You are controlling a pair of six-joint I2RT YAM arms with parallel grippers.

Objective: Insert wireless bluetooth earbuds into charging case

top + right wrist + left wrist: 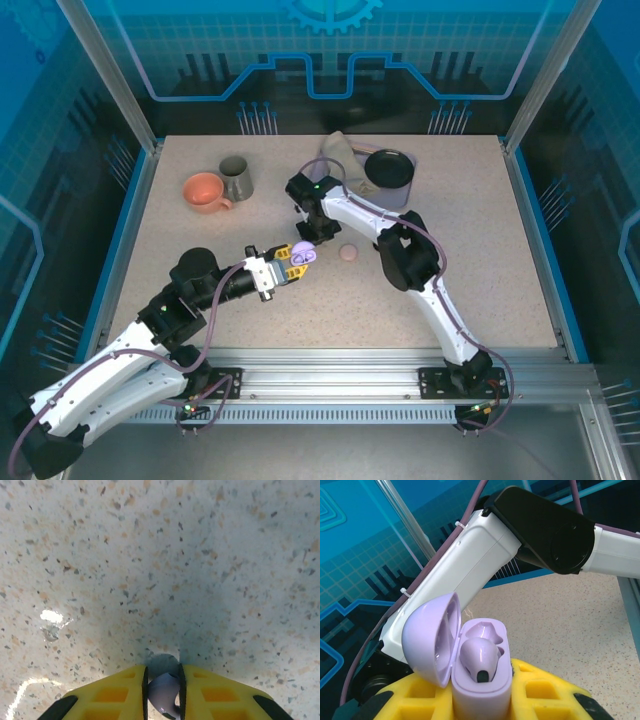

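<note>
My left gripper [287,262] is shut on an open lilac charging case [481,680], held upright between its yellow fingers [546,692]. The lid [430,639] hangs back to the left. One lilac earbud [480,656] sits in the near slot, while the far slot [484,629] is empty. My right gripper [163,680] points down just over the table, shut on a second lilac earbud [165,692]. In the top view the right gripper [318,231] hangs just behind the case [303,252].
A small round pink case [348,253] lies on the table right of the lilac one. An orange cup [205,192] and a grey mug [236,177] stand at the back left. A black bowl [388,168] rests beside a cloth in a bin at the back.
</note>
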